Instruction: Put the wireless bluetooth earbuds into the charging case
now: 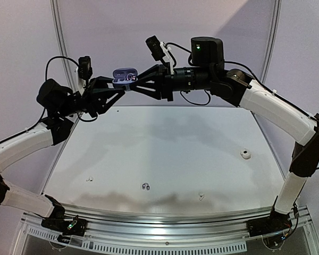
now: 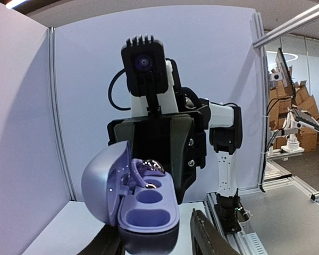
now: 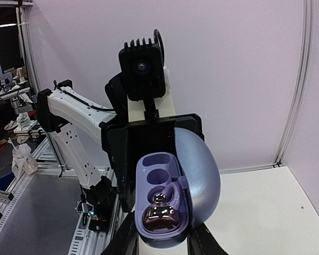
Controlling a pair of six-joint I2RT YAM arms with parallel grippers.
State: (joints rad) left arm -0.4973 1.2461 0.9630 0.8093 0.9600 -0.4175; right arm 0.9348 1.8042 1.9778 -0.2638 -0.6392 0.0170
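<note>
The purple charging case hangs open high over the back of the table, lid up. My right gripper is shut on the near end of the charging case, a finger on each side. One shiny dark earbud with its purple hook sits in a cradle; the other cradle is empty. My left gripper faces it, open: the charging case rests by one finger and a gap shows to the other finger. On the table lie a dark grey earbud and two white earbuds.
A small white round object lies on the right of the white table. Both arms reach up and inward, meeting above the table's far edge in front of the pale back wall.
</note>
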